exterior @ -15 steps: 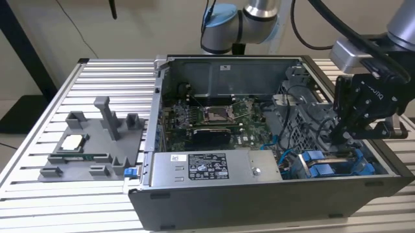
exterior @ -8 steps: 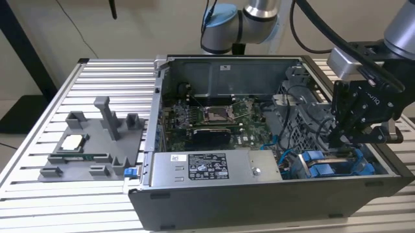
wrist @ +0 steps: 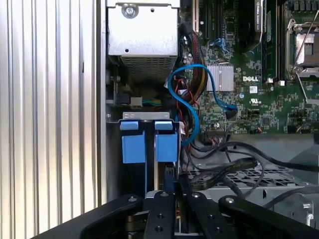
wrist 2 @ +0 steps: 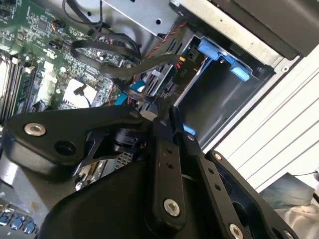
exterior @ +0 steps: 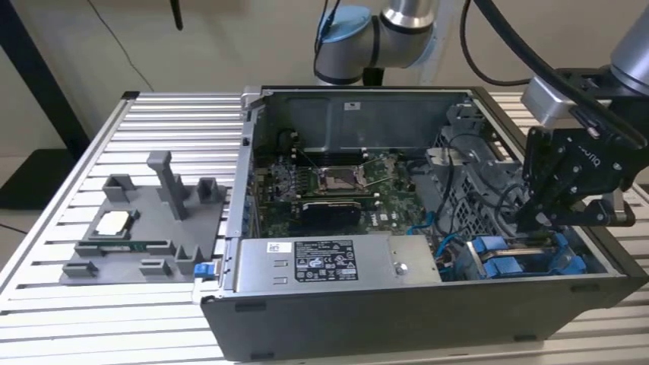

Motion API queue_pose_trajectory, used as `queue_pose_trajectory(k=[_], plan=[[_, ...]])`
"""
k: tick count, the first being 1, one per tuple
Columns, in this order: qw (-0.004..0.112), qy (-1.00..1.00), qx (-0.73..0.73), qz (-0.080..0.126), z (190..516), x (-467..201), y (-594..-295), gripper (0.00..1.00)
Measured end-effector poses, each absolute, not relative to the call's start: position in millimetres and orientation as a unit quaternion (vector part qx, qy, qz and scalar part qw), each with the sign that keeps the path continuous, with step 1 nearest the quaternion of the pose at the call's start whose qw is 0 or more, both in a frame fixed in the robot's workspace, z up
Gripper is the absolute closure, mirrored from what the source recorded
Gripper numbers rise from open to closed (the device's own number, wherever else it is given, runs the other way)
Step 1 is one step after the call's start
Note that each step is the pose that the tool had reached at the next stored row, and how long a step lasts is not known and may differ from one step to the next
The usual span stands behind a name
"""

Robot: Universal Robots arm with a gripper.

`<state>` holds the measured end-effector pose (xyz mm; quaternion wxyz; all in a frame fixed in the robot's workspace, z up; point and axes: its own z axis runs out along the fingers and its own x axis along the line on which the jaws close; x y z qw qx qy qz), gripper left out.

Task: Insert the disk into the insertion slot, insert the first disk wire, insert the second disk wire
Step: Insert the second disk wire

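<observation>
My gripper (exterior: pixel 530 228) reaches down into the open computer case (exterior: pixel 406 304) at the exterior view's right. In both wrist views its fingers (wrist: pixel 162 209) stand close together on a black cable, which I take for a disk (wrist 2: pixel 188 130) wire. I cannot see the disk's body. Blue carrier tabs (wrist: pixel 133 144) of the drive bay sit just beyond the fingertips. A dark open slot (wrist 2: pixel 224 99) lies under another blue carrier (wrist 2: pixel 214 52). A blue wire (wrist: pixel 192 74) and black wires (wrist: pixel 234 167) hang loose beside the bay.
The silver power supply box (exterior: pixel 324 260) lies along the case's front, with the motherboard (exterior: pixel 324 182) behind it. A grey fixture (exterior: pixel 142 228) holding small parts rests on the ribbed table (exterior: pixel 61 289) at the exterior view's left. The robot's base (exterior: pixel 375 38) stands behind the case.
</observation>
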<state>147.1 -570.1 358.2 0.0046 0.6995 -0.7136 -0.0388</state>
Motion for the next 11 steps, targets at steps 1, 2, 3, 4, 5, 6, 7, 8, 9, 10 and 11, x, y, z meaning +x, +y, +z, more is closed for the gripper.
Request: queue_pose_trajectory(k=[1, 2, 3, 4, 5, 6, 7, 8, 9, 10, 11], plan=[[0.005, -0.714, 0.699, -0.040, 357.3, 149.1, -570.2, 0.84], [0.005, -0.714, 0.699, -0.041, 356.4, 151.0, -570.3, 0.84], [0.006, -0.714, 0.699, -0.042, 355.5, 152.9, -570.4, 0.84], [0.007, -0.714, 0.699, -0.044, 354.4, 154.5, -570.6, 0.84], [0.007, -0.713, 0.699, -0.045, 353.2, 155.6, -570.8, 0.84], [0.008, -0.713, 0.699, -0.046, 352.2, 156.0, -571.2, 0.84], [0.009, -0.713, 0.699, -0.047, 351.2, 156.0, -571.6, 0.84], [0.009, -0.713, 0.699, -0.048, 350.2, 155.9, -571.9, 0.84], [0.010, -0.713, 0.699, -0.048, 349.3, 156.0, -572.0, 0.84], [0.009, -0.713, 0.699, -0.049, 348.5, 156.0, -572.0, 0.84], [0.009, -0.713, 0.699, -0.049, 348.3, 156.0, -572.0, 0.84]])
